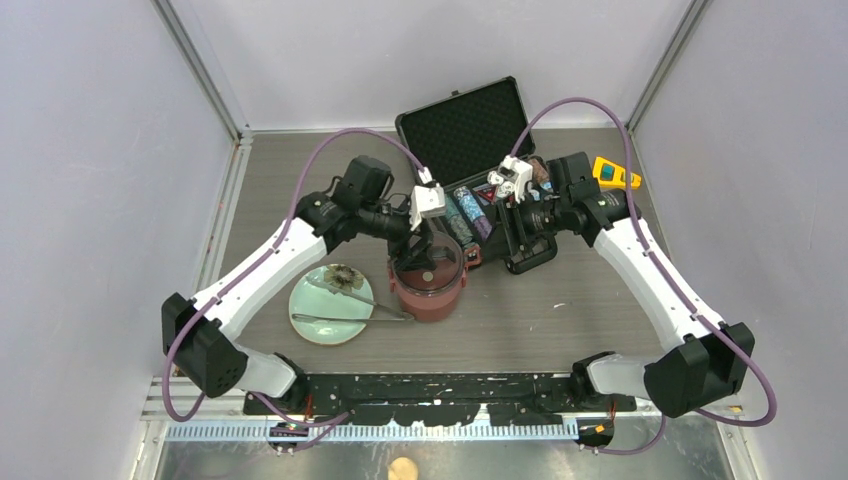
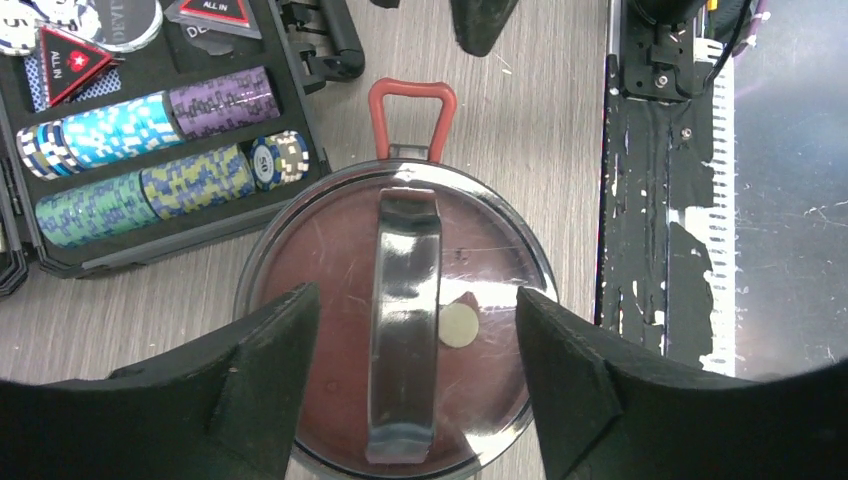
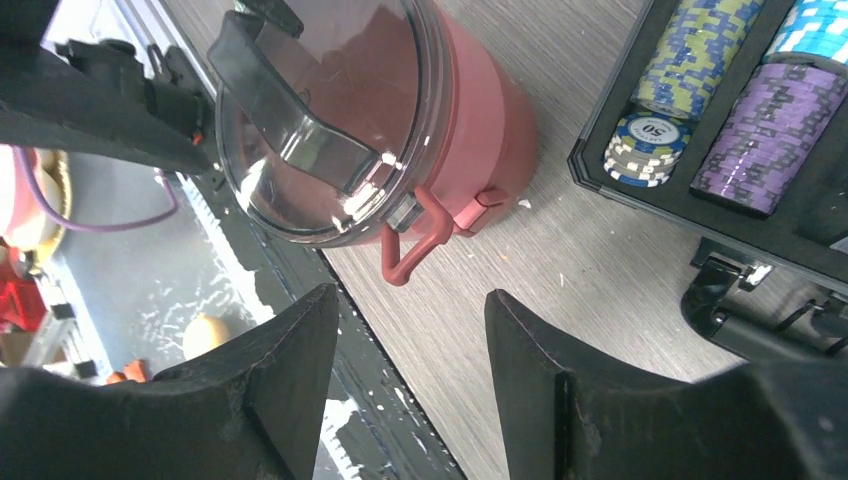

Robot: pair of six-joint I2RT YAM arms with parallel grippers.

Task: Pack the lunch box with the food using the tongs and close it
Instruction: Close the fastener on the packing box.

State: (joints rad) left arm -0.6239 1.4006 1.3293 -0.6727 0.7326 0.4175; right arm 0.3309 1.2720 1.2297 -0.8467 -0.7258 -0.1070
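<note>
The maroon lunch box [image 1: 428,292] stands mid-table with its dark translucent lid [image 2: 330,260] on top, and the red side clip [image 2: 412,105] sticks out loose. My left gripper [image 2: 412,310] hangs open over the lid; its fingers [image 2: 285,340] straddle the lid's handle [image 2: 405,330] with gaps on both sides. A small beige round spot [image 2: 459,325] shows through the lid; any other food inside is hidden. The silver tongs [image 1: 400,317] lie across the pale green plate [image 1: 325,333]. My right gripper [image 3: 410,300] is open and empty, high over the table right of the lunch box [image 3: 480,110].
The open black case [image 1: 465,125] with poker chip rows [image 2: 150,160] sits behind and right of the lunch box. A dark brownish scrap [image 1: 345,278] lies on the plate. A yellow device [image 1: 615,172] is at the far right. A beige round piece [image 1: 403,468] lies below the near rail.
</note>
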